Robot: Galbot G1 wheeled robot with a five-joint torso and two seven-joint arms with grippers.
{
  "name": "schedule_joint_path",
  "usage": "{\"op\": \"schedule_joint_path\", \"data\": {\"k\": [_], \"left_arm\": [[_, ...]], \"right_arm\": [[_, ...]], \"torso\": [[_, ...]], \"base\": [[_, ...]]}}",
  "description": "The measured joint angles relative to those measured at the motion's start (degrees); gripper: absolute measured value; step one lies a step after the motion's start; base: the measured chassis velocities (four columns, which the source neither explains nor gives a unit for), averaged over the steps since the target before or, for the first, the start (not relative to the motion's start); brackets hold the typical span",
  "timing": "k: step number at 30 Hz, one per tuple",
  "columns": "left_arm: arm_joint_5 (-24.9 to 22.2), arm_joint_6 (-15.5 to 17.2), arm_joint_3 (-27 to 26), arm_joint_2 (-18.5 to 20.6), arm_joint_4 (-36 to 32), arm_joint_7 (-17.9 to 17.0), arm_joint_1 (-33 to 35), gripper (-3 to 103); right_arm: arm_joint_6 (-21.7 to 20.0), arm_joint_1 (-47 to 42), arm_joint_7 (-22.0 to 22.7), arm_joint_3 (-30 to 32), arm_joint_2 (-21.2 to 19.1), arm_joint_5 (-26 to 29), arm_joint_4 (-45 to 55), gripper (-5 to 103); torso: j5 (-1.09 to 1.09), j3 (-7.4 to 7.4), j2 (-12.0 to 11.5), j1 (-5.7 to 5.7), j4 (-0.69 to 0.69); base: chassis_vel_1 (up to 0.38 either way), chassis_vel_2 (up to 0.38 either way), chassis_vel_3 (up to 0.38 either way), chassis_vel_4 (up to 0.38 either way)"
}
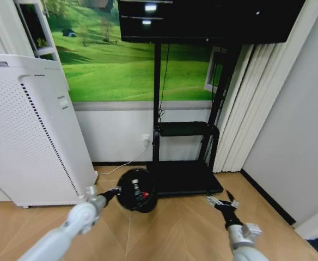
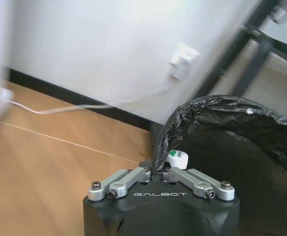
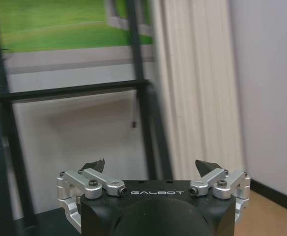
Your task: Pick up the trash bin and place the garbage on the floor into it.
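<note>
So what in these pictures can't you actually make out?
- What lies inside the trash bin: in the head view a bottle with a white cap shows, and beside it a red thing too small to name; in the left wrist view the left gripper, shut on the rim, and the bag's folds hide all but a white-and-green cap.
- The floor close to the robot: cut off by the head view's lower edge.
- The right gripper is open, holding nothing.
</note>
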Motion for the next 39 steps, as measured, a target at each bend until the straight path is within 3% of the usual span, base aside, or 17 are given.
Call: {"op": "schedule_joint_path", "data": {"k": [1,2,5,6,8,10,12,13,16,17,19,26,39], "left_arm": [[0.82,0.81,-5.19,-1.27,-1.79,-0.95,4.78,3],[0.82,0.81,-5.19,-1.27,-1.79,-0.95,4.78,3],[1.99,2.57,-21.75,-7.69,-7.1,-4.47,18.74,3],[1.99,2.57,-21.75,-7.69,-7.1,-4.47,18.74,3],[2.77,3.15,-28.67,-10.96,-8.82,-4.71,25.94,3],[3.19,3.98,-34.28,-13.87,-9.99,-4.05,32.15,3],[3.18,4.1,-37.01,-15.08,-10.57,-3.59,34.98,3],[2.81,4.05,-41.25,-16.65,-11.22,-2.88,39.05,3],[2.49,3.75,-43.43,-17.39,-11.27,-2.28,41.24,3],[2.38,3.08,-45.83,-18.44,-11.06,-1.09,43.99,3],[2.56,1.46,-48.58,-20.41,-10.57,0.29,48.24,3],[5.32,-1.68,-48.07,-24.03,-8.45,1.47,55.26,3],[10.73,-2.58,-45.52,-28.99,-8.18,2.81,62.15,3]], "right_arm": [[-0.22,-0.09,0.23,1.1,0.31,0.3,0.34,100],[-0.22,-0.09,0.23,1.1,0.31,0.3,0.34,100],[-1.03,-0.66,0.35,4.17,0.21,2.26,1.7,100],[-1.03,-0.66,0.35,4.17,0.21,2.26,1.7,100],[-1.35,-0.56,0.31,4.82,-0.14,3.12,1.89,100],[-1.67,-0.06,0.27,4.85,-0.36,3.48,1.9,100],[-1.88,0.14,0.26,4.72,-0.43,3.57,2.02,100],[-2.13,0.26,0.23,4.42,-0.28,3.58,2.17,100],[-2.14,0.22,0.16,4.4,0.09,3.48,2.28,100],[-2.14,0.25,0.02,4.27,0.45,3.37,2.28,100],[-2.03,0.58,-0.71,3.74,0.86,3.2,1.86,100],[-0.53,2.46,-2.42,1.74,1.3,2.44,-1.53,100],[3.29,4.85,-5.06,-0.8,1.15,2.75,-9.3,100]], "torso": [[-0.03,0.01,0.0,0.0,0.01],[-0.03,0.01,0.0,0.0,0.01],[-0.03,-0.01,0.0,0.0,0.07],[-0.03,-0.01,0.0,0.0,0.07],[0.03,-0.01,0.0,0.0,0.08],[-0.06,0.0,0.0,-0.01,0.08],[-0.05,0.0,0.0,0.0,0.07],[0.05,0.0,0.0,0.0,0.08],[0.01,0.0,0.0,0.0,0.06],[-0.04,0.0,0.0,0.0,0.01],[0.03,0.0,0.0,0.0,0.04],[0.0,0.0,-0.01,0.0,0.05],[0.0,0.01,-0.01,0.0,0.05]], "base": [[0.0,0.0,0.0,0.0],[0.0,0.0,0.0,0.0],[0.0,0.0,0.0,0.0],[0.0,0.0,0.0,0.0],[0.0,0.0,0.0,0.0],[0.0,0.0,0.0,0.0],[0.0,0.0,0.0,0.0],[0.0,0.0,0.0,0.0],[0.0,0.0,0.0,0.0],[0.0,0.0,0.0,0.0],[0.0,0.0,0.0,0.0],[0.0,0.0,0.0,0.0],[0.0,0.0,0.0,0.0]]}}
